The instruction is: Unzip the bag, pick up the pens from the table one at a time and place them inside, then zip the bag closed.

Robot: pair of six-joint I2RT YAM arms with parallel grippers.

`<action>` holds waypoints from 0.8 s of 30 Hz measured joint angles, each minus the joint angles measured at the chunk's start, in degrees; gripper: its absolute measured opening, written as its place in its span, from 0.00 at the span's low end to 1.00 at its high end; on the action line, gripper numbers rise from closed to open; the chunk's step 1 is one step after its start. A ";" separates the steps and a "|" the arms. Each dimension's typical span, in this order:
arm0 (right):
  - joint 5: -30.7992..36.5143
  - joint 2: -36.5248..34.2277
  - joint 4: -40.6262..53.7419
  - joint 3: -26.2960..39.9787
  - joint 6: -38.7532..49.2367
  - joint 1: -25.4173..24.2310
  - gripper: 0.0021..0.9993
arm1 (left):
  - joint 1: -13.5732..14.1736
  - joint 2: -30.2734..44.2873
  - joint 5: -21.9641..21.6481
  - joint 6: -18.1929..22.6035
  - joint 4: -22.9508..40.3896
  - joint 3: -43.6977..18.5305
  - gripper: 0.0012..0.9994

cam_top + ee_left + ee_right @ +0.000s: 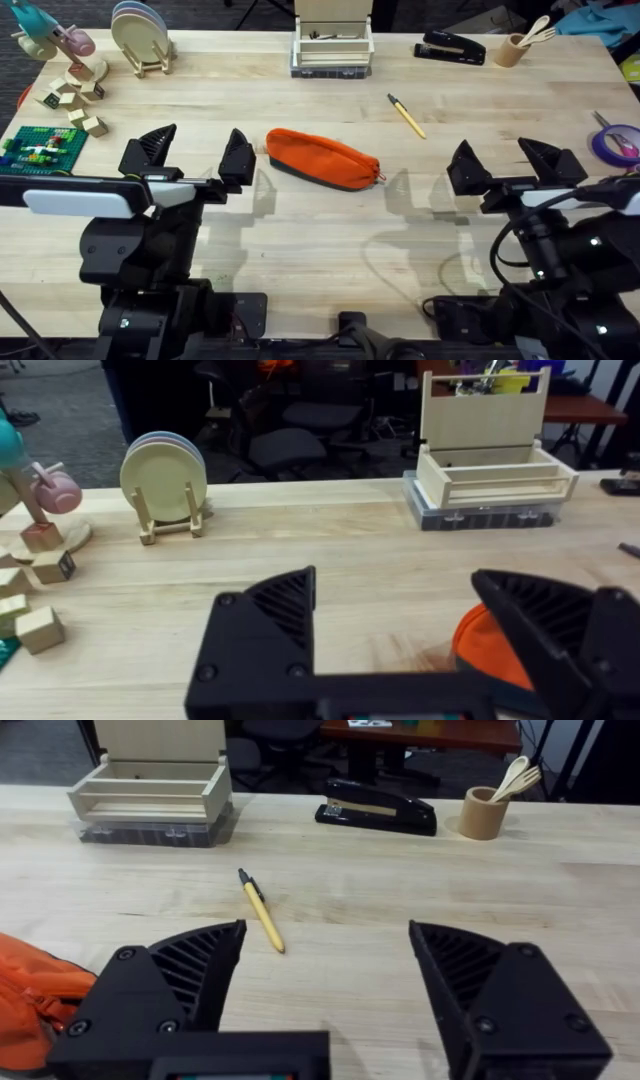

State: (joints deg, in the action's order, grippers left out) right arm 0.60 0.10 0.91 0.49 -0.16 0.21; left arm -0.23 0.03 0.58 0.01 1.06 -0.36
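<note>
Near the middle of the table I see the bag, an orange pouch with a dark strip along its near edge, lying on its side with its long axis running from upper left down to lower right; its zipper pull sits at the right-hand tip, and I cannot tell whether the zipper is open or shut. My left gripper hovers just to the left of the bag with its jaws spread wide and nothing between them, the right-hand finger close beside the bag's left end; from the left wrist camera the orange fabric peeks out behind that finger. My right gripper sits well to the right of the bag, jaws likewise wide apart and empty. One pen, yellow with a dark tip, lies flat on the wood beyond the bag and to its right, angled diagonally, apart from both grippers. Along the far edge I can make out a wooden tray box, a black stapler and a tan cup of wooden spoons.
</note>
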 joint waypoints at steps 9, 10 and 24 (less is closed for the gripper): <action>0.18 -0.09 1.05 0.27 0.00 0.00 1.00 | 0.00 0.02 0.00 0.00 0.01 0.00 0.99; 0.20 -0.09 1.05 0.28 0.00 0.00 1.00 | 0.00 0.02 0.02 0.00 0.01 0.00 0.99; -0.30 -0.19 12.09 6.47 0.00 0.00 1.00 | 0.00 0.34 4.69 0.04 18.77 -8.91 0.99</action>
State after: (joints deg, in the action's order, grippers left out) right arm 0.30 -0.09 13.00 6.96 -0.16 0.21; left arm -0.23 0.37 5.27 0.05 19.83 -9.27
